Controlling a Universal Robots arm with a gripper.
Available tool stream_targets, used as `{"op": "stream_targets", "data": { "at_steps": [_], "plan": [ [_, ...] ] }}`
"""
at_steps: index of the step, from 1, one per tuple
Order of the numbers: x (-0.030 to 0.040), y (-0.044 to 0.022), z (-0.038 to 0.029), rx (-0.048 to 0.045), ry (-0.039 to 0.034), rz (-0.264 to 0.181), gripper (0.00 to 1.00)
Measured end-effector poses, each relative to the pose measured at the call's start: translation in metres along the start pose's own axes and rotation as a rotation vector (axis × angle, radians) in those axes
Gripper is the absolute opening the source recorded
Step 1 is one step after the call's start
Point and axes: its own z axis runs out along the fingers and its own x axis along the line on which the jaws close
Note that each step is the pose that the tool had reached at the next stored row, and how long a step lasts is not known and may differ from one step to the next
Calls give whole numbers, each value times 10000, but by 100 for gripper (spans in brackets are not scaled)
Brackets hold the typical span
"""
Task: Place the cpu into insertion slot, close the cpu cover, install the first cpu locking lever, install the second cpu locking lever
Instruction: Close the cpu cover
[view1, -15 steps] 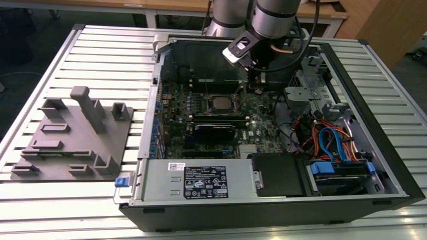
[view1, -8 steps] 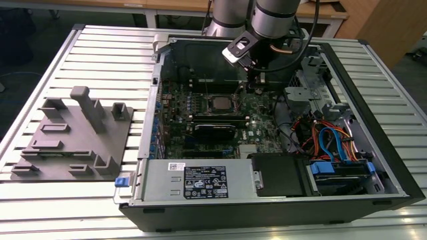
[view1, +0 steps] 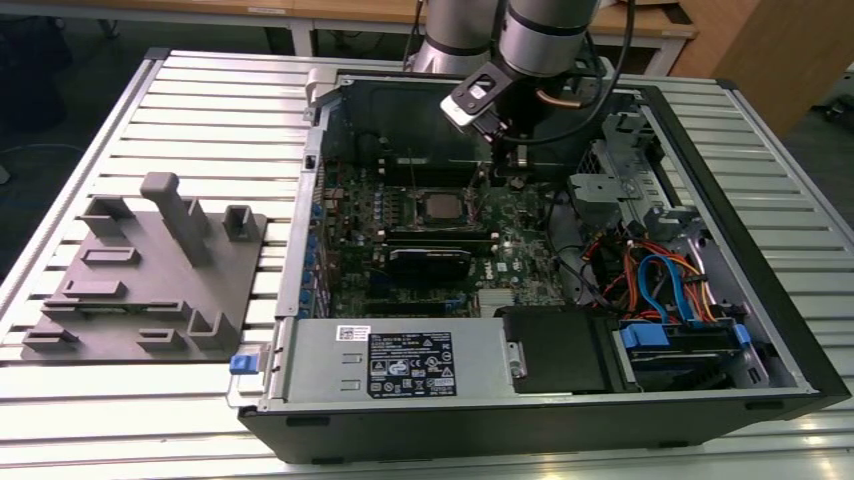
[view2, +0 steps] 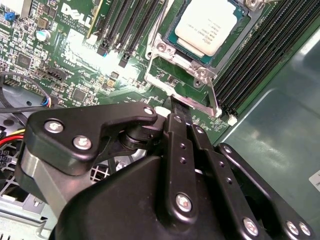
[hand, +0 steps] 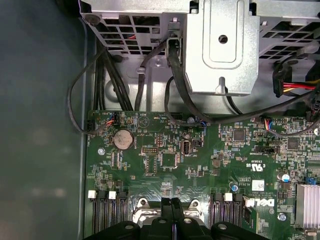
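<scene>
The cpu (view2: 207, 27), a silver-grey square chip, lies in the insertion slot (view2: 172, 37) on the green motherboard; in the exterior view the cpu (view1: 434, 206) sits mid-board. The cpu cover (view2: 200, 75), a silvery frame with a window, stands swung open beside the slot. My gripper (view2: 175, 106) is shut with its black fingertips pressed together, holding nothing, right at the cover's free edge. In the first wrist view the gripper (hand: 171, 207) points down between the cover's metal corners. A thin wire lever (view2: 156, 27) runs along the slot's side. In the exterior view the gripper (view1: 515, 158) hangs just to the right of the slot.
Black memory slots (view2: 260, 55) flank the socket on both sides. A metal drive cage (hand: 222, 47) and black cables (hand: 175, 85) crowd the board's edge. The case wall (view2: 280, 130) is close by. A grey fixture plate (view1: 147, 275) lies outside the case at the exterior view's left.
</scene>
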Motion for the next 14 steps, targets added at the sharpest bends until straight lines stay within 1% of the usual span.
{"op": "stream_targets", "data": {
  "at_steps": [14],
  "plan": [
    [0,-28,0,0,0,0,10]
  ]
}}
